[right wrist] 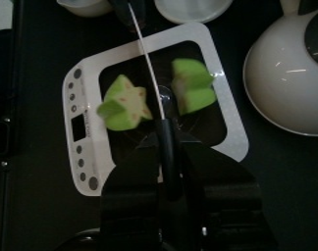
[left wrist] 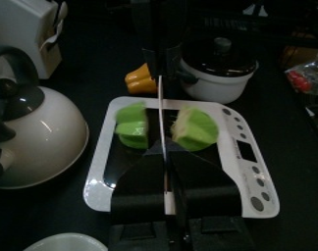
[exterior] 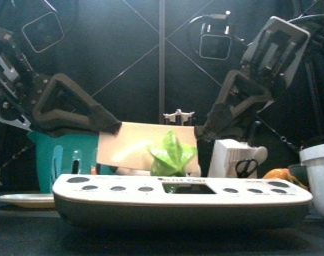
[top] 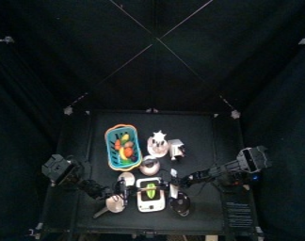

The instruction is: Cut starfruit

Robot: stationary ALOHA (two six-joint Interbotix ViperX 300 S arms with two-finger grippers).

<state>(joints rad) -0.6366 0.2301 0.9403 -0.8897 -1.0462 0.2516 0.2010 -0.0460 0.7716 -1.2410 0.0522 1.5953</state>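
**Q:** Where does the starfruit [left wrist: 132, 127] lie?

**A:** It lies in two pale green pieces on the white board [left wrist: 234, 181]. The board sits close to the tabletop's front edge, about midway along it. In the right wrist view, the star-faced piece [right wrist: 127, 103] shows its cut face. The second piece [right wrist: 190, 83] lies just beside it, and the two are apart.

**Q:** What separates the pieces?

**A:** The thin blade of a knife [right wrist: 142, 69], seen edge-on. It runs across the board's width through the gap between the pieces.

**Q:** In what state is the right gripper [right wrist: 169, 157]?

**A:** It is closed about the knife's dark handle end, over the side of the board nearer the tabletop's right edge. The blade runs out from it along its centre line.

**Q:** And the left gripper [left wrist: 169, 191]?

**A:** It hangs over the board's opposite side. In the left wrist view the blade's edge runs down its middle. This gripper is partly open; whether it has hold of anything cannot be told.

**Q:** What else stands on the table?

**A:** A white kettle [left wrist: 30, 127] stands just beside the board, on the side toward the back edge. A teal basket [top: 108, 141] of fruit stands further back, left of the middle.
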